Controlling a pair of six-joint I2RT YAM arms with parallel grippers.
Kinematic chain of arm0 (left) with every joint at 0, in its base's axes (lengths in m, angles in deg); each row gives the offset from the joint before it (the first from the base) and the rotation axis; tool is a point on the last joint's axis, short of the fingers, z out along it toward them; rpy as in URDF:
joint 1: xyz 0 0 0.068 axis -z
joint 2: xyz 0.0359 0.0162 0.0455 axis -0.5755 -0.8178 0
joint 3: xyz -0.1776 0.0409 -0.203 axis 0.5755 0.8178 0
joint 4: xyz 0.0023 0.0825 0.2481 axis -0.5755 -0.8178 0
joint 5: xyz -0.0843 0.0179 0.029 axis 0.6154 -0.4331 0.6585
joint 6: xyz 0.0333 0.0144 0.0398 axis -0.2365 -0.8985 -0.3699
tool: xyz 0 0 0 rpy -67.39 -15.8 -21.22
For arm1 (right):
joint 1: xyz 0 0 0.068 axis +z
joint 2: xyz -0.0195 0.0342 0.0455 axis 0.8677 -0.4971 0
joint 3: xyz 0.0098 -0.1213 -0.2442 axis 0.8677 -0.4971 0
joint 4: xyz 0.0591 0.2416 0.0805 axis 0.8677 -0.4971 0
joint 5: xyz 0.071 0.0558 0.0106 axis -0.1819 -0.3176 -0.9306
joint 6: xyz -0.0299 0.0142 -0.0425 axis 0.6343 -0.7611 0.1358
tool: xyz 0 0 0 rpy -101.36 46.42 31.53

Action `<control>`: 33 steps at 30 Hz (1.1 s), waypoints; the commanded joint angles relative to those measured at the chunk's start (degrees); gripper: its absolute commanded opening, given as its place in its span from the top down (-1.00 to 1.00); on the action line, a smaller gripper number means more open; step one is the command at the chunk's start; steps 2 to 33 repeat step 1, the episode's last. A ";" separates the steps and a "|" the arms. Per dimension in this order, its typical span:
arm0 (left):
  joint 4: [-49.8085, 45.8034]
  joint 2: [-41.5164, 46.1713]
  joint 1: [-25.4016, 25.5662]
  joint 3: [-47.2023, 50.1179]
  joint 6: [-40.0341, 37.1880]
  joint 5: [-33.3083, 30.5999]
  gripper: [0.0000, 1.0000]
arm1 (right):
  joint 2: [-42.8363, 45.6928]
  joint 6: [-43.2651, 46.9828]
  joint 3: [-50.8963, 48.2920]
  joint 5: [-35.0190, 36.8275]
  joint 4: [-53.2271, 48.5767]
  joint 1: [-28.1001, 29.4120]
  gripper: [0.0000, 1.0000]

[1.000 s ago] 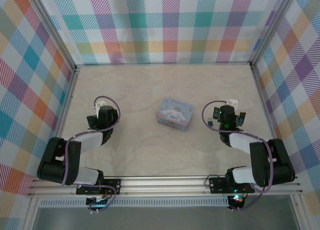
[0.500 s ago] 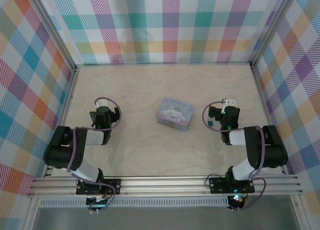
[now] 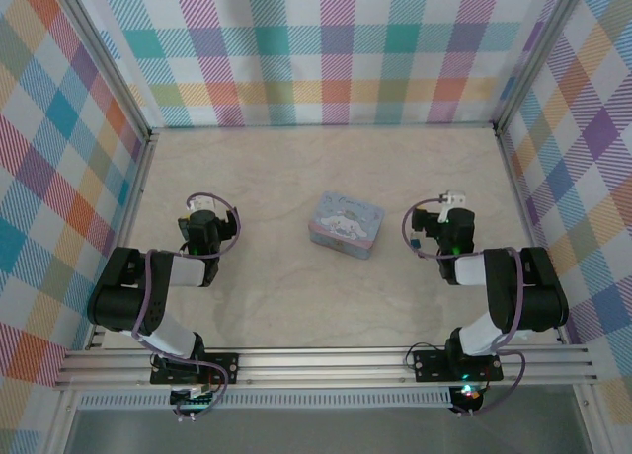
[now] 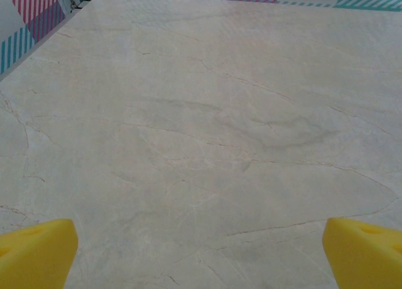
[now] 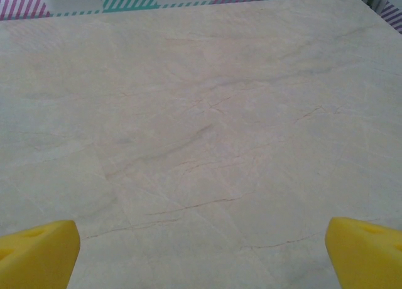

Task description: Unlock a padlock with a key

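Note:
A pale blue cartoon-printed tin [image 3: 345, 223] sits in the middle of the table. The padlock [image 3: 414, 242], a tiny dark bluish piece, lies on the table just left of my right arm's wrist. I see no key. My left gripper [image 3: 202, 220] hovers at the left, well apart from the tin. In the left wrist view it [image 4: 201, 257] is open, its yellow fingertips [image 4: 36, 251] spread wide over bare table. To the right of the tin is my right gripper [image 3: 448, 217]. It [image 5: 201, 254] is also open, with nothing between its yellow fingertips [image 5: 365, 251].
Plaid-printed walls [image 3: 326, 49] enclose the marble-look table [image 3: 296, 168] at the back and both sides. An aluminium rail [image 3: 326, 360] runs along the near edge, where both arm bases are bolted.
Both arms have shifted a little, their elbows drawn slightly inward. The grippers stayed almost where they were and remain open. The tin and padlock have not moved.

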 commanded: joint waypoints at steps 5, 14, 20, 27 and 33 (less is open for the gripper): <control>1.80 -0.13 -0.45 0.46 -0.13 0.45 -1.00 | 0.57 0.04 0.94 -1.69 1.09 -0.33 -0.99; 1.80 -0.13 -0.45 0.46 -0.13 0.45 -1.00 | 0.57 0.04 0.94 -1.69 1.09 -0.33 -0.99; 1.80 -0.13 -0.45 0.46 -0.13 0.45 -1.00 | 0.57 0.04 0.94 -1.69 1.09 -0.33 -0.99; 1.80 -0.13 -0.45 0.46 -0.13 0.45 -1.00 | 0.57 0.04 0.94 -1.69 1.09 -0.33 -0.99; 1.80 -0.13 -0.45 0.46 -0.13 0.45 -1.00 | 0.57 0.04 0.94 -1.69 1.09 -0.33 -0.99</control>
